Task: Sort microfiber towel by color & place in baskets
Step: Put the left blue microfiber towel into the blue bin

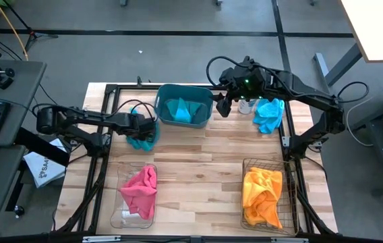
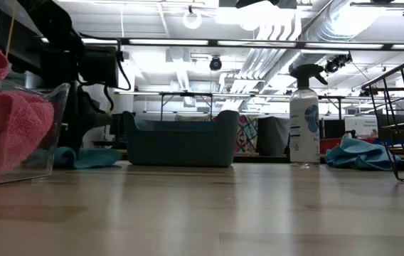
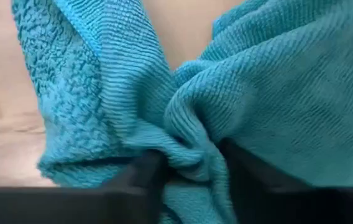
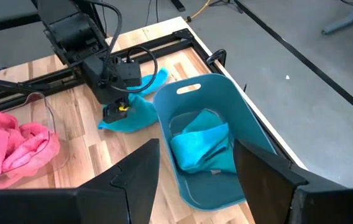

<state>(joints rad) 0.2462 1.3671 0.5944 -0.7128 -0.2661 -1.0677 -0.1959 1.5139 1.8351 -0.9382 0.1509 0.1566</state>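
1. My left gripper (image 1: 142, 130) is down on the wooden table (image 1: 205, 162), just left of the teal rounded-rectangle plastic tub (image 1: 184, 104), with its fingers closing on a bunched teal microfiber towel (image 3: 238, 93) lying on the boards.
2. My right gripper (image 4: 195, 171) hangs above the tub's right end, fingers part open with nothing between them.
3. Inside the tub lies a folded lighter blue towel (image 4: 202, 146).
4. A light blue crumpled towel (image 1: 269, 115) sits on the table at the far right edge, just beside the clear spray bottle (image 2: 304, 117).
5. The clear plastic rectangular bin (image 1: 135, 197) at the near left holds a pink fluffy towel (image 1: 140, 189).
6. The bronze wire-mesh rectangular basket (image 1: 267, 194) at the near right holds an orange towel (image 1: 261, 192).
7. The three containers stand well apart from one another.
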